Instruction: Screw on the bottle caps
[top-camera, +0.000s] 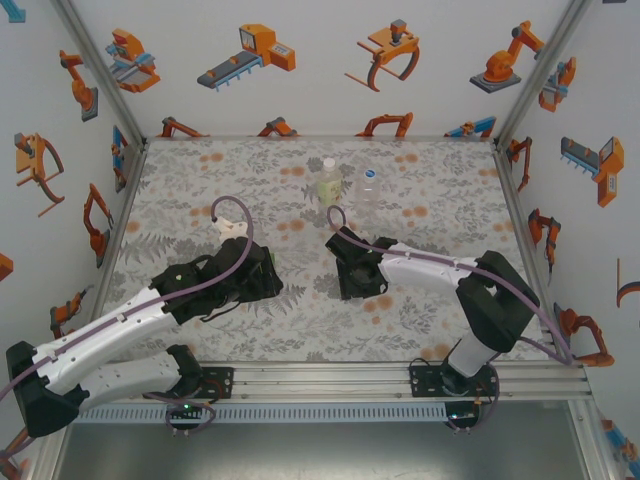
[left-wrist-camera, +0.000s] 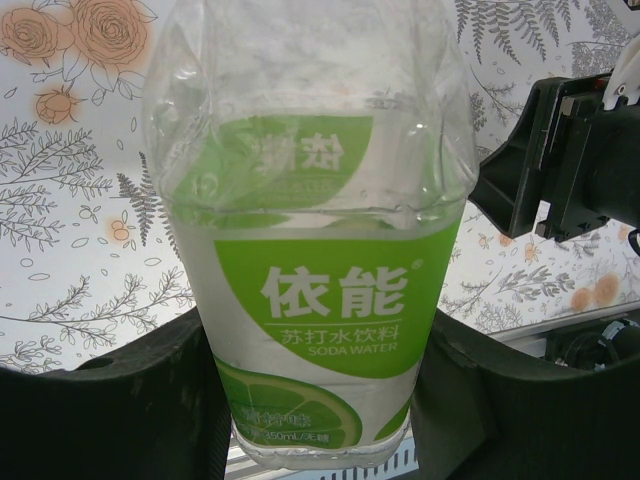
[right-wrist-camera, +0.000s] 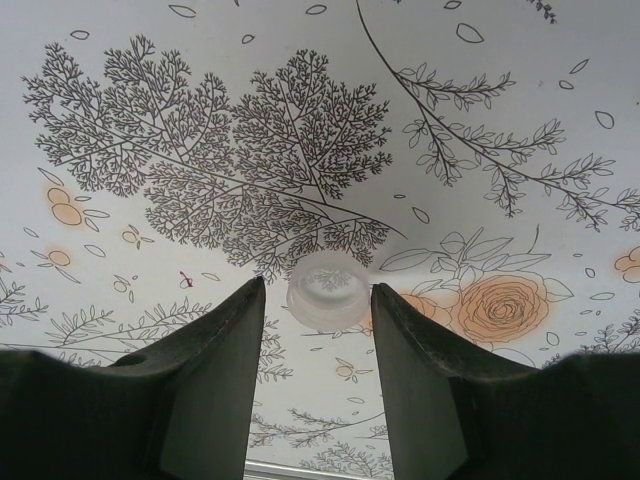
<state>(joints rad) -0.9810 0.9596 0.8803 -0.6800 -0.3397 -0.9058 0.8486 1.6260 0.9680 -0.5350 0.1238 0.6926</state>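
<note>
The left gripper (top-camera: 258, 275) is clamped on the green-label bottle (left-wrist-camera: 320, 300). In the left wrist view its two black fingers (left-wrist-camera: 100, 410) press against the lower body of the bottle from either side. The bright green label carries Chinese characters, the words SODA WATER and a lime graphic, all reading upright. The clear shoulder of the bottle rises out of the top of that view, so the neck cannot be assessed. In the top external view the held bottle sits left of the table's centre and is mostly covered by the gripper. The right gripper (right-wrist-camera: 318, 300) is positioned low over the floral table (top-camera: 200, 200), near the centre and just right of the left gripper. Its jaws stand apart. The loose white cap (right-wrist-camera: 328, 290) lies on the table surface between the two fingertips. A strip of table is visible between the cap and the finger on the left of the right wrist view. The cap sits against or very close to the other finger, and contact cannot be confirmed. Two more bottles stand upright side by side near the far edge of the table, well apart from both grippers. The pale-label bottle (top-camera: 328, 184) carries a fitted white cap (top-camera: 328, 163). The unlabelled bottle (top-camera: 368, 192), just to its right, carries a blue cap (top-camera: 369, 173).
</note>
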